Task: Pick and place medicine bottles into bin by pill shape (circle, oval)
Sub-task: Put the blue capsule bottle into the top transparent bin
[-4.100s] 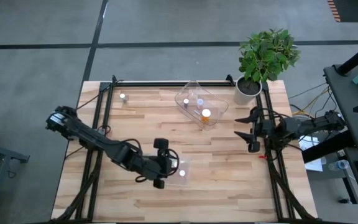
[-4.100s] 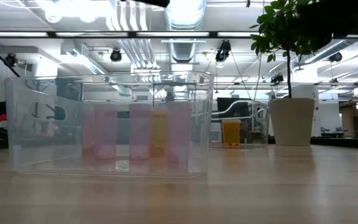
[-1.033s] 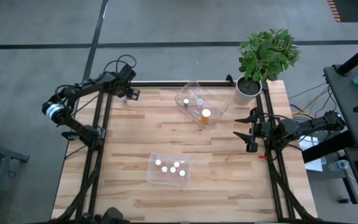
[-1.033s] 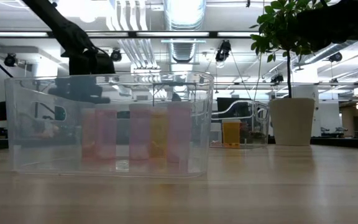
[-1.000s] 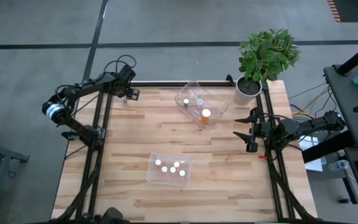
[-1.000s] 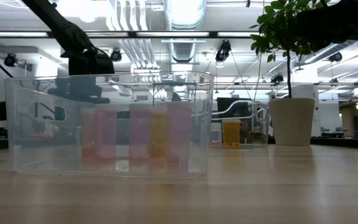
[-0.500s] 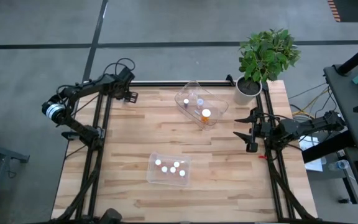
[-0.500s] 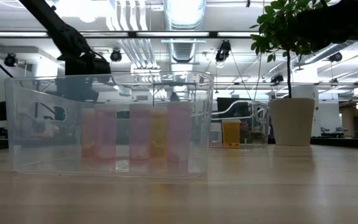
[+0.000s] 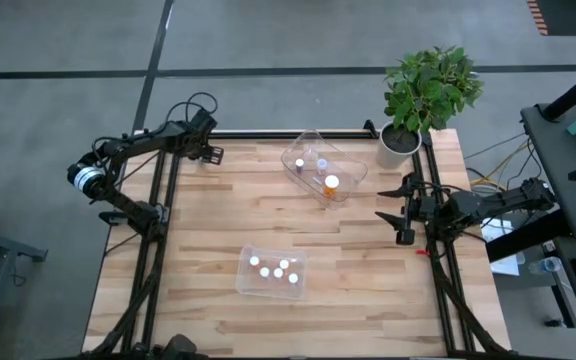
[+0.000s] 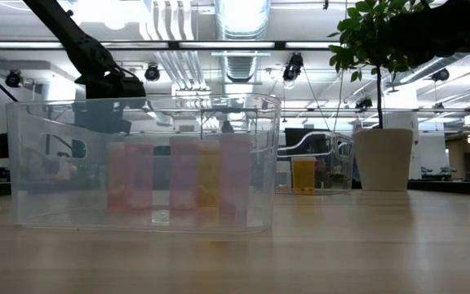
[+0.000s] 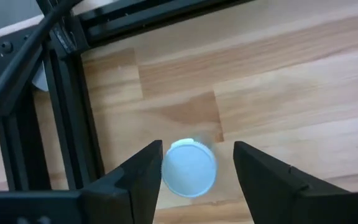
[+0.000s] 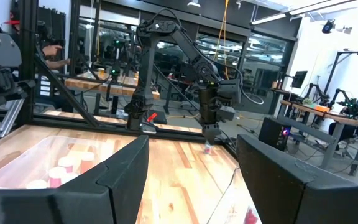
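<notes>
1. Left gripper [image 9: 208, 153] hangs over the far left corner of the wooden table [image 9: 218, 215] in the high view, its fingers apart over the spot where a lone medicine bottle stands; the bottle itself is hidden under it here. The right gripper [image 9: 400, 213] waits at the table's right edge, fingers also spread and empty. A clear bin [image 9: 271, 272] near the front holds five white-capped bottles [image 9: 278, 270]; a second clear bin [image 9: 323, 165] near the far edge holds a few more, among them a larger orange bottle [image 9: 331, 184]. A potted plant [image 9: 423, 95] stands at the far right corner.

2. Low view: the front bin [image 10: 145, 163] fills the left half, with pinkish bottles [image 10: 182, 180] and one yellowish standing inside. Behind it the left arm [image 10: 96, 69] reaches down. The far bin [image 10: 317, 167] with the orange bottle [image 10: 303, 174] sits farther back, next to the plant's pot [image 10: 386, 159].

3. Left wrist view: the two dark fingers [image 11: 143, 180] stand apart on either side of the white cap of the single bottle [image 11: 189, 168], which stands upright on the wood just beside the black frame rail [image 11: 79, 124]. Whether the fingers touch it cannot be told.

4. Right wrist view: the open fingers [image 12: 126, 174] frame the table; the left arm [image 12: 204, 81] stands over a tiny bottle [image 12: 207, 148] at the far side, and the front bin [image 12: 48, 165] with its bottles lies nearer.
</notes>
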